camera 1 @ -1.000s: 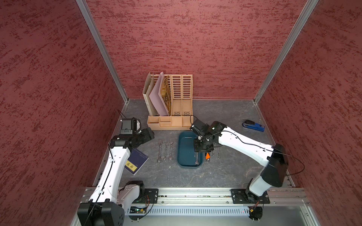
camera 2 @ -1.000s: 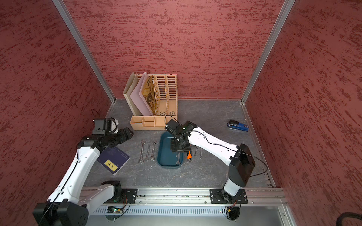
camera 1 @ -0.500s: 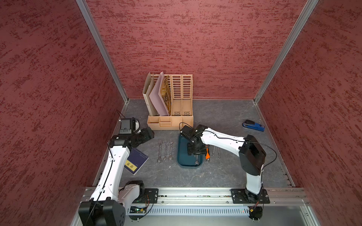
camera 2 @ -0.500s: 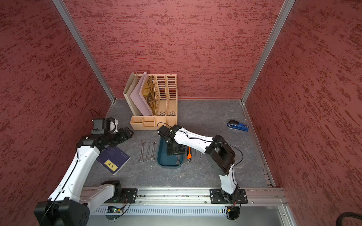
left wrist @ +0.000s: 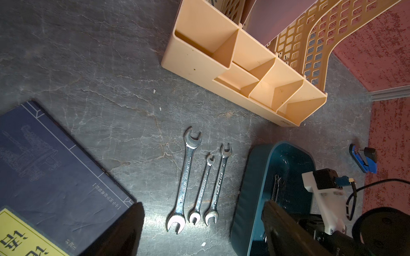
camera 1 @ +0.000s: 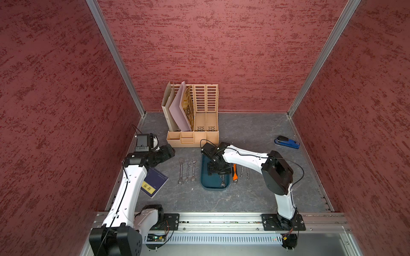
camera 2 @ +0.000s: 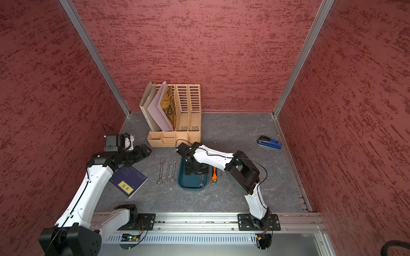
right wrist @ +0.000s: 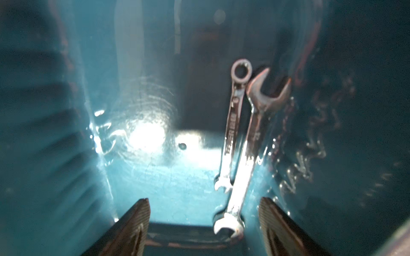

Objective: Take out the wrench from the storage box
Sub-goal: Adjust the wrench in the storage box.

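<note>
Three loose wrenches (camera 1: 187, 171) lie in a row on the grey counter (camera 1: 199, 199), between a dark blue book (camera 1: 155, 180) and the teal storage box (camera 1: 211, 185), with an orange-handled tool (camera 1: 234, 172) just beside the box's other long side. Inside the box a shorter wrench (right wrist: 233, 128) and a longer wrench (right wrist: 247, 155) lie side by side, touching, along one wall — the right pincer (right wrist: 204, 199) hangs over them, released and empty, while the left pincer (camera 1: 169, 152) hovers released and empty beyond the book. Farther back stand a beige file organizer (camera 1: 193, 124) and, off to the right, a blue stapler (camera 1: 287, 142).
</note>
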Tool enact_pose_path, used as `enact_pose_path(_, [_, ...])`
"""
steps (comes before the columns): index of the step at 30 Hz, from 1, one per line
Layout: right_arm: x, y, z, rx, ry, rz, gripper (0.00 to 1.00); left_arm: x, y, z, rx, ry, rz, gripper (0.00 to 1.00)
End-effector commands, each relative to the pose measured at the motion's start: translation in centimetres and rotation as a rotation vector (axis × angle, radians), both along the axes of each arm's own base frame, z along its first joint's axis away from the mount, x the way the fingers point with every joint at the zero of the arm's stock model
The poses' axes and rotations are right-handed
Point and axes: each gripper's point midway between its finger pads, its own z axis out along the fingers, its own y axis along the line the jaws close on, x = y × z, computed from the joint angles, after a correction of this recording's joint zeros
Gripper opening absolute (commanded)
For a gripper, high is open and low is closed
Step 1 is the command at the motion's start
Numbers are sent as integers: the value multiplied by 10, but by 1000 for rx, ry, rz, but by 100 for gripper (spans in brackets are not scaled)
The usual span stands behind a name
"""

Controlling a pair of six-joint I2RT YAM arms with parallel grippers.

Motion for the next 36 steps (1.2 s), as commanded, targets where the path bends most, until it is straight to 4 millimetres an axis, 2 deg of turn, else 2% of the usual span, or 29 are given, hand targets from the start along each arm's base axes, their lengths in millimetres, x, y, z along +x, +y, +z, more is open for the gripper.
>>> enact_pose_path(1, [15,0,-1,-29,-38,-16,86,2,-1,-2,-7,-7,-23,86])
enact_pose_path(13, [23,11,-22,-17,5,-34,90,5,-6,-1,-43,-15,-51,85])
enact_pose_path(19, [25,31,-25,71,10,-17,87,5,-7,-1,-50,-22,-55,85])
enact_pose_path(22, [27,45,-19,122,-8,26,85,6,-9,-2,-61,-18,-61,85])
enact_pose_path(26, [29,49,-8,122,-35,49,85,6,-10,-4,-68,-9,-67,85])
enact_pose_path(31, [32,38,10,83,-71,54,80,6,-11,-3,-71,-16,-71,85])
enact_pose_path(36, [32,22,24,32,-102,59,71,6,-11,-3,-72,-15,-73,85])
